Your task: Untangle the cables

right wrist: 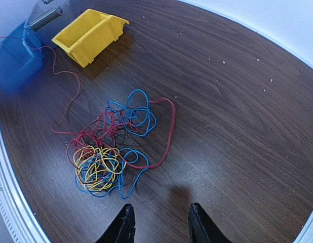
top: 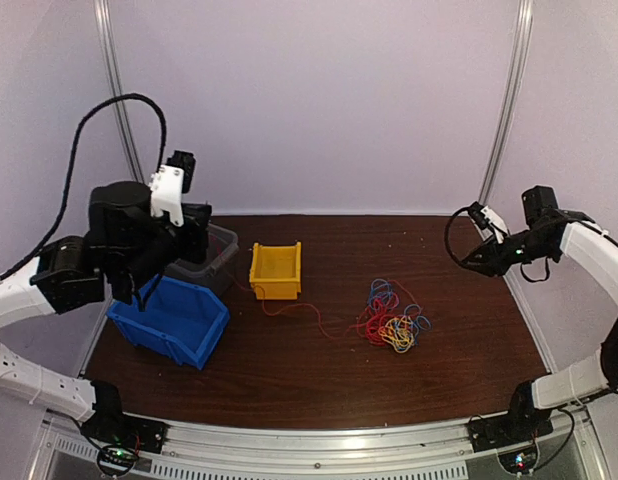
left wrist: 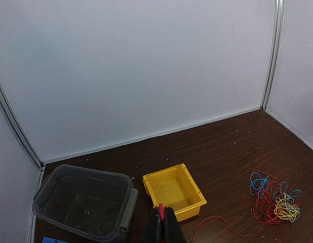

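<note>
The cables (top: 392,320) lie as a tangled bundle of red, blue and yellow strands on the brown table, right of centre; they also show in the left wrist view (left wrist: 275,202) and the right wrist view (right wrist: 103,152). One red strand (top: 309,310) runs left from the bundle past the yellow bin. My left gripper (left wrist: 162,223) is shut on the end of that red strand, held above the blue bin (top: 159,340). My right gripper (right wrist: 160,210) is open and empty, above the table to the right of the bundle.
A yellow bin (top: 276,290) stands empty mid-table, also in the left wrist view (left wrist: 197,205). A grey tub (left wrist: 126,207) sits at the back left behind the blue bin. White walls close the back and sides.
</note>
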Controlling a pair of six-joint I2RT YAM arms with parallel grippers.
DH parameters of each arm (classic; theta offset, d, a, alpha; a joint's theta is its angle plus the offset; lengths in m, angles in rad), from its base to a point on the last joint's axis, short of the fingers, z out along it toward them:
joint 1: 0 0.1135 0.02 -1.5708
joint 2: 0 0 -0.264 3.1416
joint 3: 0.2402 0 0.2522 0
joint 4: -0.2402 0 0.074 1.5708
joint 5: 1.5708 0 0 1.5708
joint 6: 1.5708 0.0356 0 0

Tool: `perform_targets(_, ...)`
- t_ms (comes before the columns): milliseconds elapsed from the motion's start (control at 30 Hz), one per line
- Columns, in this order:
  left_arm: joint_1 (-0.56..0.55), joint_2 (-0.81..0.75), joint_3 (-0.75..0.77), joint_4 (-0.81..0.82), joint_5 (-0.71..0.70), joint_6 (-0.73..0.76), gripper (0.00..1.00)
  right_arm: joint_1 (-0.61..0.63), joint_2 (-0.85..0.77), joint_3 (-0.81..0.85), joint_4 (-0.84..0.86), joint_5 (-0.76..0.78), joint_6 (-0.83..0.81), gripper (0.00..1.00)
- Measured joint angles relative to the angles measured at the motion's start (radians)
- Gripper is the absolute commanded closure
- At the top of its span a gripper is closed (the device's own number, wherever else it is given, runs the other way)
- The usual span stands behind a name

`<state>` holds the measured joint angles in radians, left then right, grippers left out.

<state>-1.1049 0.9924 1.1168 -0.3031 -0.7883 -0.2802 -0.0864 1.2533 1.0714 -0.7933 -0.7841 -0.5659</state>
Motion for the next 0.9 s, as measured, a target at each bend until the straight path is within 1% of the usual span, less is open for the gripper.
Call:
perform_targets(100, 0.0, 0.066, -0.068, 0.024, 0.041, -0.006, 1.0, 0.0, 0.05, -0.001, 0.014, 0.052, 0.022, 0.65)
perform_targets(167, 0.0, 0.061, -0.08, 0.035, 0.054, -0.005, 1.0, 0.0, 0.075, -0.001, 0.034, 0.092, 0.031, 0.67)
perform_targets(267, 0.0, 0.031, -0.079, 0.095, 0.063, -0.003, 1.0, 0.0, 0.125, 0.0, 0.073, 0.148, 0.05, 0.66)
perform_targets(400, 0.0, 0.003, -0.077, 0.131, 0.068, -0.003, 1.0, 0.017, 0.219, 0.003, 0.114, 0.186, 0.068, 0.66)
perform_targets(533, 0.0, 0.002, -0.077, 0.138, 0.069, -0.003, 1.0, 0.07, 0.317, 0.014, 0.142, 0.204, 0.076, 0.68)
perform_targets(667, 0.0, 0.019, -0.069, 0.158, 0.084, 0.006, 1.0, 0.138, 0.399, 0.093, 0.147, 0.198, 0.096, 0.66)
perform_targets(733, 0.0, 0.064, -0.032, 0.168, 0.114, 0.023, 1.0, 0.172, 0.414, 0.142, 0.153, 0.186, 0.103, 0.64)
perform_targets(800, 0.0, 0.134, 0.04, 0.177, 0.159, 0.042, 1.0, 0.205, 0.414, 0.182, 0.153, 0.168, 0.102, 0.6)
perform_targets(900, 0.0, 0.278, 0.214, 0.198, 0.241, 0.075, 1.0, 0.269, 0.413, 0.245, 0.142, 0.094, 0.103, 0.55)
